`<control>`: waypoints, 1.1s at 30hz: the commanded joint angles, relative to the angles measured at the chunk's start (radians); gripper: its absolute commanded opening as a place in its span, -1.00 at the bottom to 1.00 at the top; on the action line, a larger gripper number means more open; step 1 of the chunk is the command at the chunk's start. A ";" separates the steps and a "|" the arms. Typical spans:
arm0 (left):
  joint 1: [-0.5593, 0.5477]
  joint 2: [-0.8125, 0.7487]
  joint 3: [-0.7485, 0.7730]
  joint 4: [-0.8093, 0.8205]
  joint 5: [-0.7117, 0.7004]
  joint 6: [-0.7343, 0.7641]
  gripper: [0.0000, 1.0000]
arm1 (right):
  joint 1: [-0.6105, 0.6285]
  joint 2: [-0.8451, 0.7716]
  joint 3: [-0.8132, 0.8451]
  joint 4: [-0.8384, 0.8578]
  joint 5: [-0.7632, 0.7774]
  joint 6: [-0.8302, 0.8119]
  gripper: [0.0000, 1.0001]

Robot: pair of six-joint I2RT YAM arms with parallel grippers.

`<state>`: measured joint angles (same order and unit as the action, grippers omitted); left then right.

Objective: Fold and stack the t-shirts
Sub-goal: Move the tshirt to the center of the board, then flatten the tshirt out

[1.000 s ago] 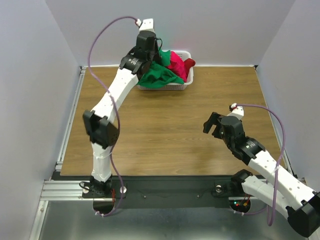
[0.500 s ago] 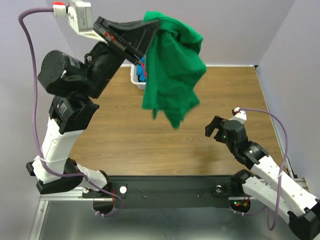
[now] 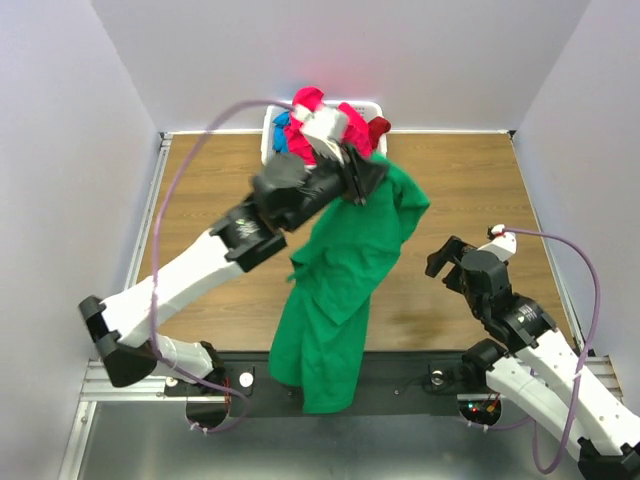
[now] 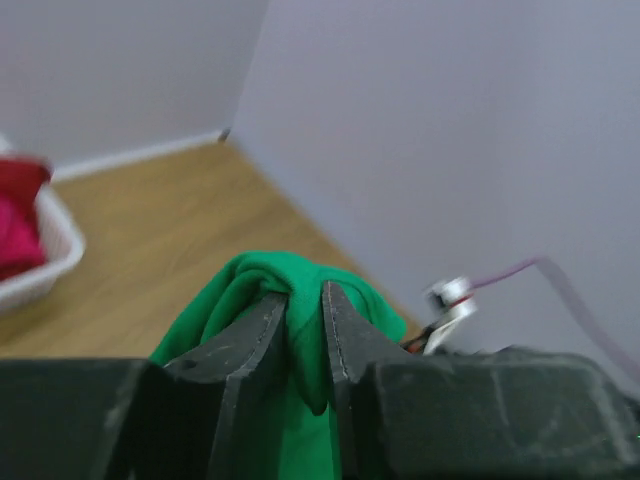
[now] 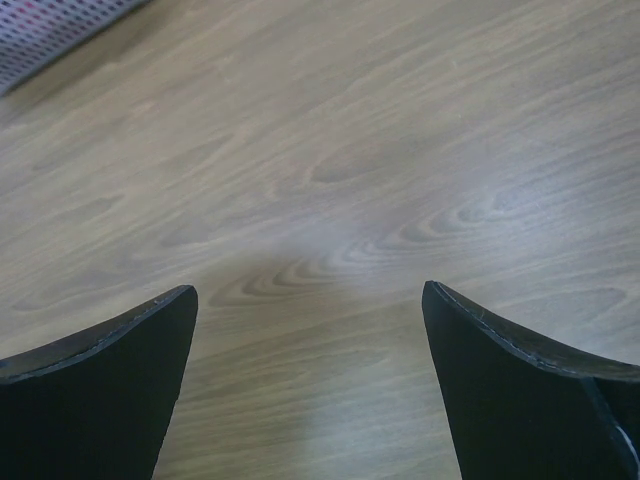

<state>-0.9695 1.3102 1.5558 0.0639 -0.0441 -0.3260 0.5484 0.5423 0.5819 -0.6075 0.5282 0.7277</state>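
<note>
My left gripper (image 3: 365, 178) is shut on the green t-shirt (image 3: 340, 290) and holds it high over the middle of the table. The shirt hangs down long, past the table's near edge. In the left wrist view the green cloth (image 4: 290, 285) is pinched between the two black fingers (image 4: 345, 335) of that gripper (image 4: 305, 300). A pink-red t-shirt (image 3: 352, 125) and a blue one (image 3: 283, 135) lie bunched in the basket at the back. My right gripper (image 3: 447, 262) is open and empty over bare wood at the right; it shows in the right wrist view (image 5: 310, 300).
The white lattice basket (image 3: 270, 135) stands at the table's far edge, partly hidden by my left arm. Its edge shows in the right wrist view (image 5: 60, 35) and in the left wrist view (image 4: 40, 265). Grey walls close in on three sides.
My left arm has swung from high at the left to over the table's middle, carrying the green shirt forward and lower. The right gripper has shifted slightly right.
</note>
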 commanded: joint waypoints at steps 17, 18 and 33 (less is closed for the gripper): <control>-0.006 -0.501 -0.911 -0.306 -0.258 -0.731 0.97 | 0.105 0.367 0.039 0.182 -0.484 -0.004 1.00; -0.011 -0.532 -0.959 -0.309 -0.226 -0.760 0.97 | 0.208 0.396 0.045 0.204 -0.456 0.016 1.00; -0.153 -0.726 -1.260 -0.257 0.035 -0.970 0.97 | 0.295 0.599 0.095 0.238 -0.097 0.157 0.92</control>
<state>-1.0527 0.5278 0.3161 -0.2459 -0.0799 -1.2388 0.8734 1.1728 0.6861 -0.3958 0.3466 0.8501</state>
